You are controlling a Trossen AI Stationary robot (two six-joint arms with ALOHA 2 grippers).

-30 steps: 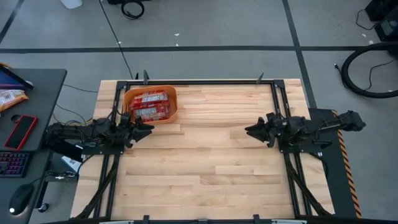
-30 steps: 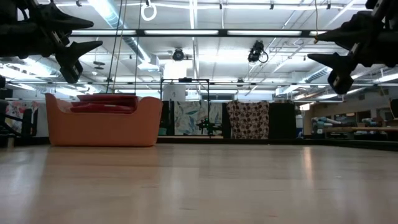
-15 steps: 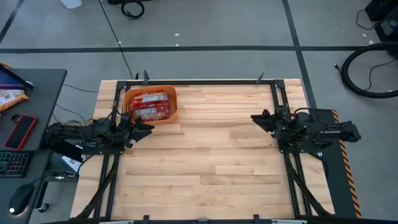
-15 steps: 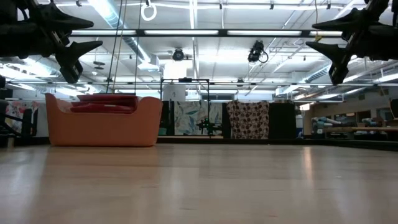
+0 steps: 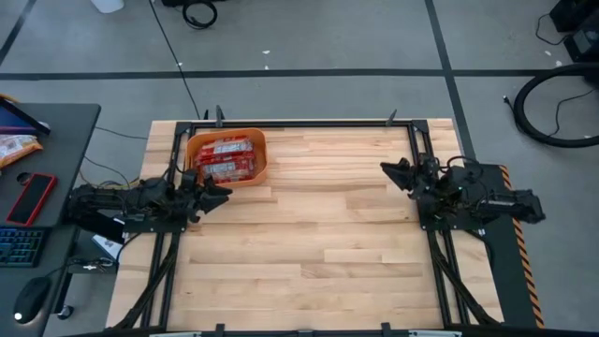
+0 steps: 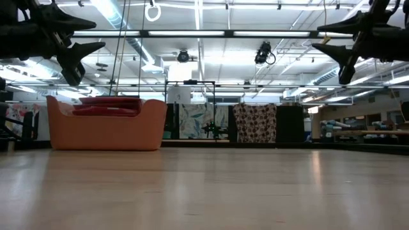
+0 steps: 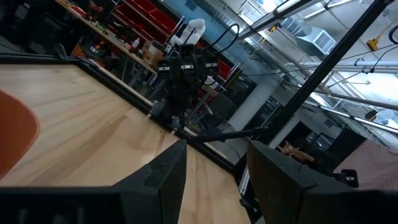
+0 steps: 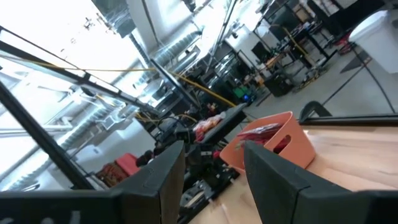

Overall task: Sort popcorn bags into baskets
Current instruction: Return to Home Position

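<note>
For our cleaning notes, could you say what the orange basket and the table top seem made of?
The orange basket looks like matt moulded plastic: one even colour, rounded corners. The table top appears to be pale wood in planks, with visible grain and seams; its finish looks smooth, perhaps sealed.

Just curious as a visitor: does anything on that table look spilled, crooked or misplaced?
Nothing stands out. The popcorn bags lie inside the orange basket, and the left gripper and right gripper hang open at either side.
</note>
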